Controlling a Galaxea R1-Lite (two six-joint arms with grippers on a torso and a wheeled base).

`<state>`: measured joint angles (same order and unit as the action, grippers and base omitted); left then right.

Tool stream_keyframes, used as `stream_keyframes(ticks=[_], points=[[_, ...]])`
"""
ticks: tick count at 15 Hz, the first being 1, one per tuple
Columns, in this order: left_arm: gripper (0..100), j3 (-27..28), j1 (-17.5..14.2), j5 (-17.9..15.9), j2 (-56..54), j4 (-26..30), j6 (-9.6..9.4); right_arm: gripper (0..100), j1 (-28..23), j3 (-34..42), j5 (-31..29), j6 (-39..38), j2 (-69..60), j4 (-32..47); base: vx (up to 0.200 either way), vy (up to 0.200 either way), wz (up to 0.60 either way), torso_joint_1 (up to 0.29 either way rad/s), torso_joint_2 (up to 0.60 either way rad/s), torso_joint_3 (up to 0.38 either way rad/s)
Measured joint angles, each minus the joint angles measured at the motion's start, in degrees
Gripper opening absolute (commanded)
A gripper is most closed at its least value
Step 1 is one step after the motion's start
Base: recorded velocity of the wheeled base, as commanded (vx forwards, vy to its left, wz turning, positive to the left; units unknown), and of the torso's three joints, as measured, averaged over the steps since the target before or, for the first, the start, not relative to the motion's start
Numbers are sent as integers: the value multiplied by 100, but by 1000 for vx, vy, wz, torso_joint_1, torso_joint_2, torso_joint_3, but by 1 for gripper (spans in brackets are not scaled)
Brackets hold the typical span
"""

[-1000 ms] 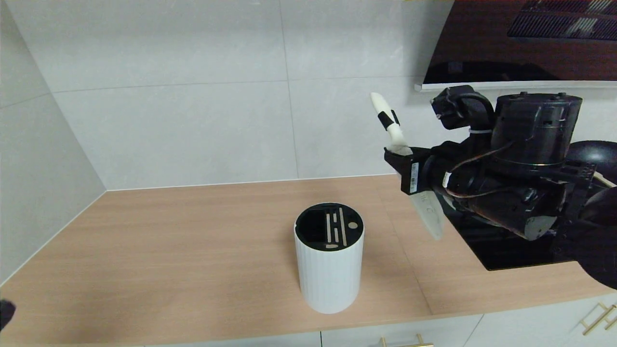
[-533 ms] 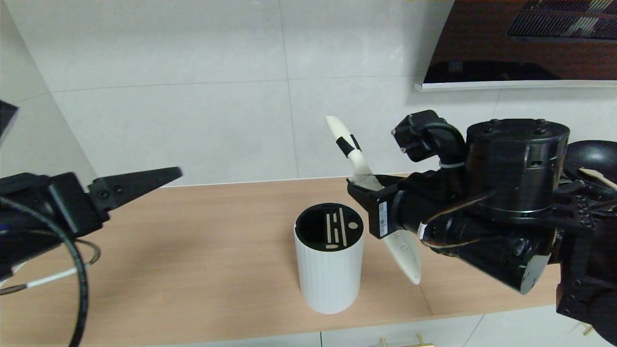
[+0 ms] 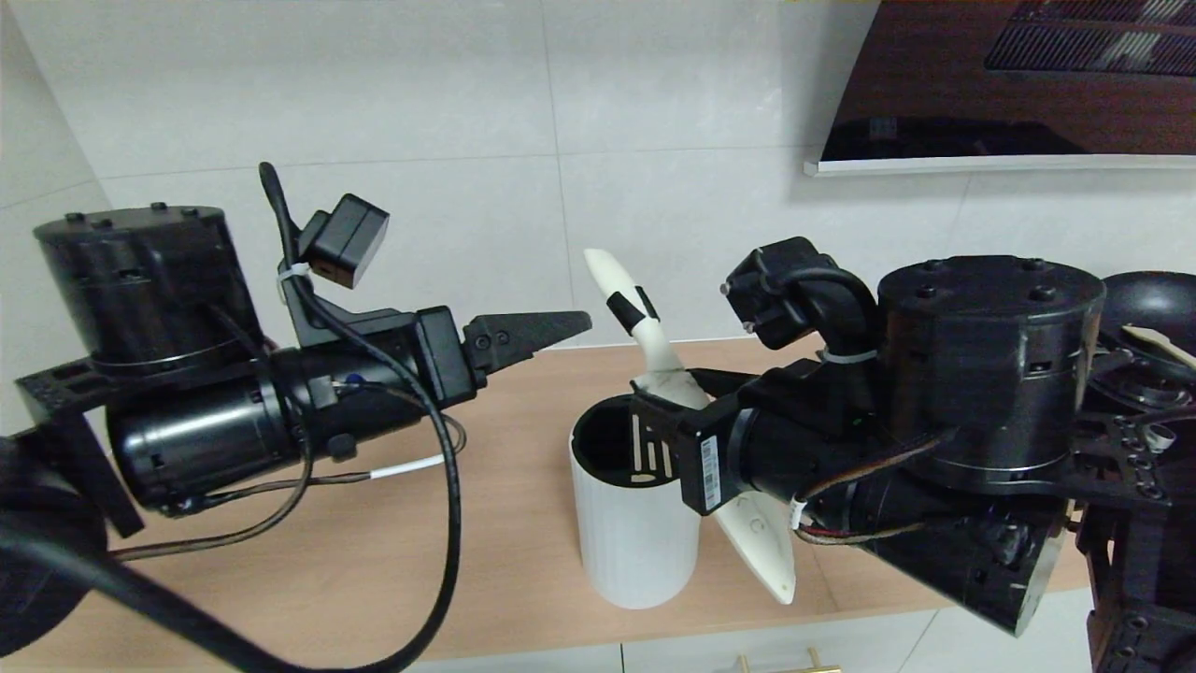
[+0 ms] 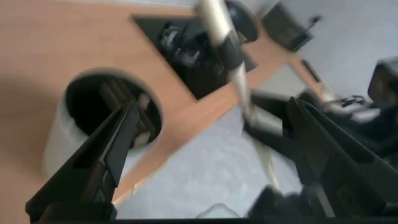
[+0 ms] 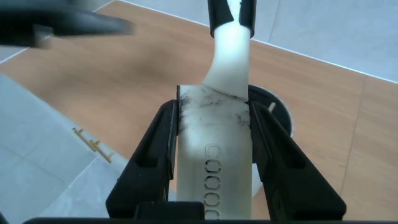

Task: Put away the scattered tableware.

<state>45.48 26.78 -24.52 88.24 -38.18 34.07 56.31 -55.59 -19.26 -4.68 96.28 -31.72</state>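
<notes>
**Right hand brings a white knife to the holder as the left hand swings in**

The right hand point(image 3: 680, 416) point(image 5: 214, 121) is clamped on a white knife with a cream handle and a black band point(image 3: 645, 332) point(image 5: 219, 149), gripping it where handle meets blade. The knife is tilted, with its handle up and leaning toward the robot's left and its blade pointing down. Half a second ago the knife was off to the right of the white ribbed cylindrical holder with a black slotted top point(image 3: 635, 547) point(image 4: 53, 146). Now hand and knife overlap the holder's right rim in the head view, the blade tip low beside its wall. The left hand point(image 3: 528, 332) point(image 4: 212, 104), fingers spread wide and holding nothing, has swung in from the left edge. It now hangs above the light wooden table point(image 3: 523, 397), its tip near the knife handle.
</notes>
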Motion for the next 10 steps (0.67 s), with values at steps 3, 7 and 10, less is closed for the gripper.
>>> stream_keyframes(ticks=[3, 7, 10], points=[[100, -21, 317, 383, 402, -599, 158, 0, 110, -11, -22, -40, 143, 22, 0, 0, 0, 0, 0, 0], [100, -32, 491, 427, 542, -618, 161, 0, 201, -30, -112, -49, 267, -22, 0, 0, 0, 0, 0, 0], [100, -32, 508, 438, 595, -664, 161, 0, 312, -13, -143, -51, 294, -27, 0, 0, 0, 0, 0, 0]])
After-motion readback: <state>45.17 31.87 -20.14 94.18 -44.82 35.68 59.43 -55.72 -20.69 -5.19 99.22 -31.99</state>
